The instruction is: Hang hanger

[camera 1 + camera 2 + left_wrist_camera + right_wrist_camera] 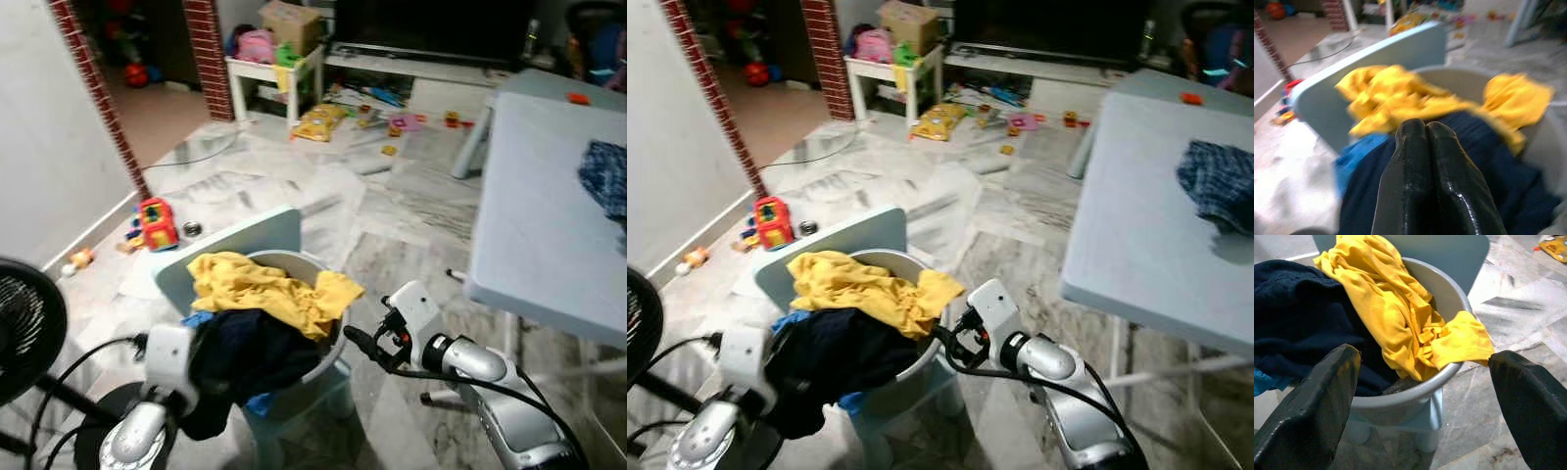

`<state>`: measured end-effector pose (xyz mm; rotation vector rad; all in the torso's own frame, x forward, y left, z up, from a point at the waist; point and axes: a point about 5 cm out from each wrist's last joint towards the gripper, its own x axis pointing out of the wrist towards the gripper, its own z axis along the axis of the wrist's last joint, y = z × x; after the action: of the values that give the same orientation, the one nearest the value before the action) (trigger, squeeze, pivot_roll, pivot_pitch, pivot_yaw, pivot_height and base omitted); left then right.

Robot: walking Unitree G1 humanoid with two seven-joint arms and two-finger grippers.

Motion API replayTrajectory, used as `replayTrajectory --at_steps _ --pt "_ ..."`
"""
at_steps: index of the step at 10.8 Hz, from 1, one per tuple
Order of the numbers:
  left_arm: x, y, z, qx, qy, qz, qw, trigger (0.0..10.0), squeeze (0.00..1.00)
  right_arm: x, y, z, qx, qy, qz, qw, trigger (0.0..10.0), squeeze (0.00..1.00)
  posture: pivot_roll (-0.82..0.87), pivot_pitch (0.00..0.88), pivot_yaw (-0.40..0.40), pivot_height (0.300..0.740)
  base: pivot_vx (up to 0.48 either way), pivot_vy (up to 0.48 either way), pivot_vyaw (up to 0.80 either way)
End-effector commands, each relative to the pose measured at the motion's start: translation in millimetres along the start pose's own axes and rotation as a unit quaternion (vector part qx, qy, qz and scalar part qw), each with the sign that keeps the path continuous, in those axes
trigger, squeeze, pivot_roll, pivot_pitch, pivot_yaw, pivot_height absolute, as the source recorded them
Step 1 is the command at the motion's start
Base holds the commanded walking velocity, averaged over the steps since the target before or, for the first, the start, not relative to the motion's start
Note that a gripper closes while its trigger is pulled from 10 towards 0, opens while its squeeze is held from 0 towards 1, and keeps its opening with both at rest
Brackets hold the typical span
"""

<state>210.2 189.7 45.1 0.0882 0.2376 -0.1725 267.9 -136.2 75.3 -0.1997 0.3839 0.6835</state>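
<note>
The right gripper point(1422, 377), fingers spread wide, hovered just beside the bucket point(1449, 291). The left gripper point(1425, 129), clenched empty, pointed at the dark garment point(1474, 161).

The left wrist view is pretty smeary — the yellow cloth point(1400, 100) and dark blue garment point(1508, 161) in the grey basin point(1547, 147) have no sharp edges there. In the head views that dark garment hides the left pincer's tips. The black fan point(24, 328) is cut off at the frame's side, and so is the plaid cloth point(605, 176) on the counter point(539, 215). Toys by the TV stand point(431, 73) are too small to identify — just coloured specks.
</note>
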Motion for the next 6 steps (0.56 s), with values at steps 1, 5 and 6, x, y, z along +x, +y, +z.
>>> replayTrajectory --at_steps 1,5,6 --pt "3.4 2.0 -1.1 0.015 0.013 -0.007 1.0 10.0 0.0 2.4 -1.8 2.0 -0.006 -0.003 0.0 1.0 10.0 0.0 -0.12 0.0 -0.001 0.74 0.0 0.0 0.0" --pt "17.3 -11.0 7.7 0.059 0.032 -0.087 0.994 10.0 1.0 1.9 4.6 -2.5 -0.005 -0.004 0.003 1.0 10.0 0.0 -0.14 0.0 0.022 0.74 0.0 0.0 0.0" --pt "18.3 -13.1 8.8 0.063 0.036 -0.097 0.993 10.0 1.0 1.0 5.0 -3.5 -0.004 -0.003 0.002 1.0 10.0 0.0 -0.14 0.0 0.022 0.74 0.0 0.0 0.0"
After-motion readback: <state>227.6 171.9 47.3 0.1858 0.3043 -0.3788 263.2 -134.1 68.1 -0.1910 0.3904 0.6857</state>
